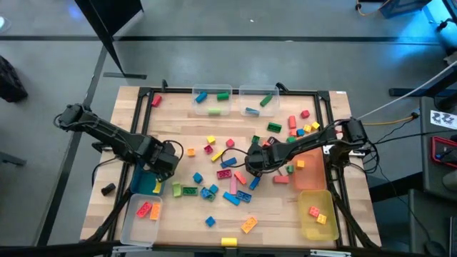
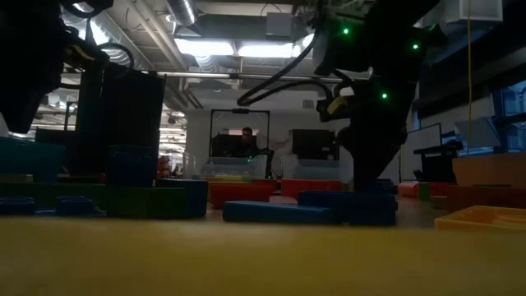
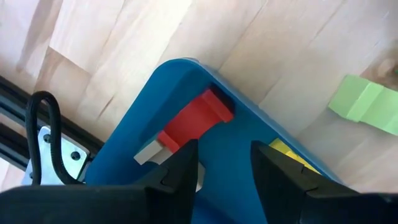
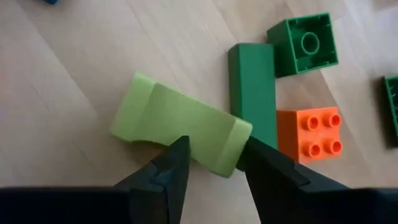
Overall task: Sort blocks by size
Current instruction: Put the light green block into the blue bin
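While the colourful plastic toy blocks (image 1: 230,173) are still mostly scattered across the middle of the wooden desk (image 1: 214,135), a few already sit in the bins along its edges. The right gripper (image 4: 211,163) is down near the desk's centre, its fingers partly spread on either side of a pale green rounded plastic block (image 4: 180,129), and I honestly can't tell whether they pinch it. That block lies flat on the wood, touching a long dark green bar (image 4: 252,93), with a small orange studded brick (image 4: 309,134) right against the bar. Over at the left edge, the left gripper (image 3: 222,163) hangs above the blue plastic bin (image 3: 146,118), fingers partly apart and holding nothing, with a red block (image 3: 194,118) lying in the bin's corner.
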You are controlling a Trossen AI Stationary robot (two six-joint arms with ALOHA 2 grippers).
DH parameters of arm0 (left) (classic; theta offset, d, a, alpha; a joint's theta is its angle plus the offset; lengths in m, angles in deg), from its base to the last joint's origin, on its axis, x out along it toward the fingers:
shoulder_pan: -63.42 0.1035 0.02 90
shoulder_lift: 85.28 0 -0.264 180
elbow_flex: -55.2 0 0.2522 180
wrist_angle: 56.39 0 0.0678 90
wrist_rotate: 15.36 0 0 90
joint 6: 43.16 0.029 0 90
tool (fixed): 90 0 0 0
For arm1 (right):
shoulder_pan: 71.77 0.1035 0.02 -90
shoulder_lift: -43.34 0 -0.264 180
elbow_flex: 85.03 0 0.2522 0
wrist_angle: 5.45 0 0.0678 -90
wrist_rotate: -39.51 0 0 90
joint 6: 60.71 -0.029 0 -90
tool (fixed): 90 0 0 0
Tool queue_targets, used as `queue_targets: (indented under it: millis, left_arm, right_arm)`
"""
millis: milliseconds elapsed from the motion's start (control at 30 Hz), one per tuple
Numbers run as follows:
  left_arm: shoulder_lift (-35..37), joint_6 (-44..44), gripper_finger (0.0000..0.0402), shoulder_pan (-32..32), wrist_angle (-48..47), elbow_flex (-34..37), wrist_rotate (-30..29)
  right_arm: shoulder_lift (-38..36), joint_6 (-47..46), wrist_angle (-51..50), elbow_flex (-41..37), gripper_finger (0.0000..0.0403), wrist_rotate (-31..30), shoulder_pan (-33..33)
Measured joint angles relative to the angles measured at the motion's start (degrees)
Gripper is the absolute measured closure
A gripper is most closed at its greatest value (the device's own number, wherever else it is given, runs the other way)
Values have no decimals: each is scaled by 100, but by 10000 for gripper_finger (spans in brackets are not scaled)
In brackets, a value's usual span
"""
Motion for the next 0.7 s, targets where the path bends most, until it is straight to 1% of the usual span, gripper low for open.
queue_targets:
  millis: [100, 300, 333, 433, 533, 700]
  left_arm:
    - [0, 22, 271, 1, 98, 2, -1]
    - [-4, 46, 271, 2, 604, 2, -2]
    - [-2, 59, 271, 2, 735, 2, -2]
    - [-2, 98, 271, 15, 1246, 2, -2]
    - [-2, 321, 271, 19, 1765, 2, -26]
    - [-2, 601, 271, 19, 2237, 2, -46]
  right_arm:
    - [4, -2, 21, 3, 291, -32, -1]
    - [17, 145, 64, 55, 390, -102, -1]
    - [17, 220, 71, 66, 396, -101, -1]
    - [17, 358, 124, 225, 394, -99, -1]
    - [18, 629, 122, 391, 399, -105, -1]
    - [17, 949, 74, 654, 393, -4, 0]
